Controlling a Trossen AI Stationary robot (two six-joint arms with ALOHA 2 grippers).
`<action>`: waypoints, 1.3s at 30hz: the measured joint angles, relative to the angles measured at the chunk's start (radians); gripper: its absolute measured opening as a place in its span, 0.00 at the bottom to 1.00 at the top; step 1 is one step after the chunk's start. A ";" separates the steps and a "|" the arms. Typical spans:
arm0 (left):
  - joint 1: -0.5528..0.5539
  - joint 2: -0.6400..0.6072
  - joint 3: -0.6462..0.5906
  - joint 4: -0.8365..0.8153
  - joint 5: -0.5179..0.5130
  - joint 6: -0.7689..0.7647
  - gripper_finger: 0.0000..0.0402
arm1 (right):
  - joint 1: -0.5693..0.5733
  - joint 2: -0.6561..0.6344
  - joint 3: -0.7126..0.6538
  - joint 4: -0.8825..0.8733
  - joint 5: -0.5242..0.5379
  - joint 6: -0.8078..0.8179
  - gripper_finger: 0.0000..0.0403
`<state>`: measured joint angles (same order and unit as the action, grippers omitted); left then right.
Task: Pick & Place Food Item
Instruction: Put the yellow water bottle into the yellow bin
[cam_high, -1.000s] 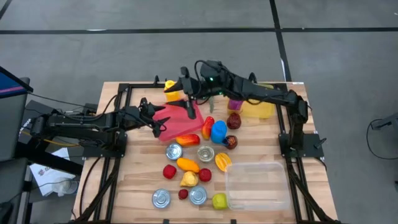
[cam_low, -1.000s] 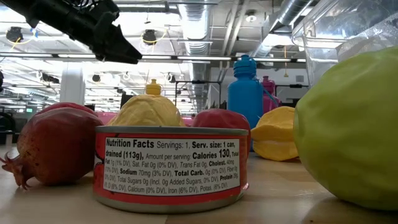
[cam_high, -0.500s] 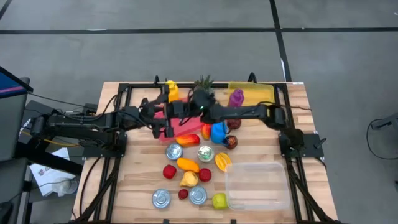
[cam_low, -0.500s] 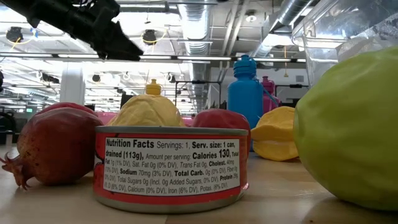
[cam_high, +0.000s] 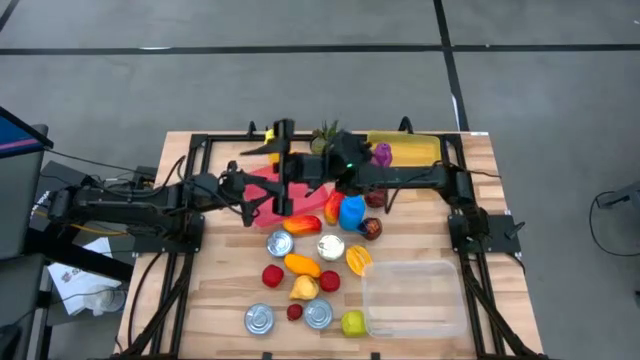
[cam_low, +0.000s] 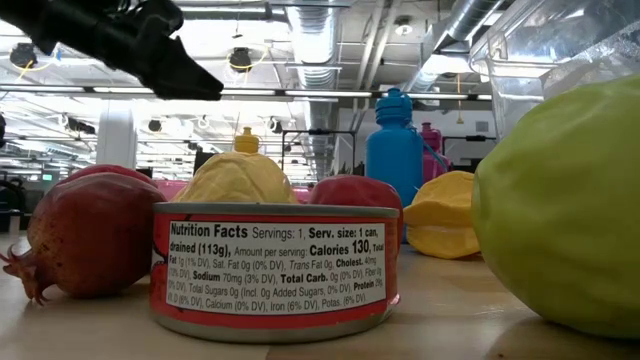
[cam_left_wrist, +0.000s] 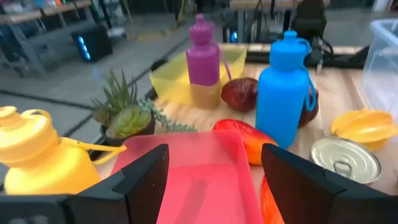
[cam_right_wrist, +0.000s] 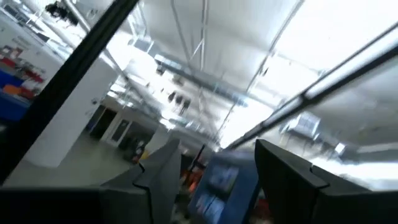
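Note:
Several food items lie in the middle of the table: a red-orange fruit (cam_high: 302, 224), an orange one (cam_high: 300, 265), a yellow starfruit (cam_high: 358, 260), a pomegranate (cam_high: 372, 228) and cans (cam_high: 280, 243). A pink tray (cam_high: 270, 207) rests flat at the far left. My left gripper (cam_high: 252, 200) (cam_left_wrist: 214, 149) stands open at the tray's left edge, with the tray's floor (cam_left_wrist: 205, 180) showing between its fingers. My right gripper (cam_high: 280, 150) (cam_right_wrist: 214, 149) is raised above the tray's far side. It is open, tipped upward toward the ceiling, and holds nothing.
A yellow bottle (cam_high: 272, 140), a succulent (cam_high: 325, 135), a purple bottle (cam_high: 380, 155) and a yellow tray (cam_high: 410, 150) line the far edge. A blue bottle (cam_high: 350, 212) stands mid-table. A clear container (cam_high: 415, 295) and a green apple (cam_high: 352, 323) sit at the near right.
My right gripper, which was already high above the table and roughly level, has risen further and tipped up to face the ceiling. It has shifted a little toward the table's left, while its forearm has swung toward the near side. The tray and the food have stayed where they were.

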<state>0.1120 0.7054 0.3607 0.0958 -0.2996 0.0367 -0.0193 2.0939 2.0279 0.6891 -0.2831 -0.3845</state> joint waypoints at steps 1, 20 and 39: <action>0.002 -0.014 -0.018 0.026 0.000 0.009 0.62 | 0.000 0.001 -0.002 -0.007 0.000 -0.006 0.48; 0.034 -0.089 -0.050 0.036 0.042 -0.015 0.62 | 0.066 -0.361 -1.200 0.784 0.518 -0.112 0.37; 0.265 0.329 0.310 -0.156 0.103 0.056 0.62 | 0.322 -1.075 -1.740 0.161 0.912 0.122 0.39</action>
<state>0.3769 1.0344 0.6711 -0.0604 -0.1969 0.0929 0.3026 1.0193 0.2880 0.8503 0.6292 -0.2623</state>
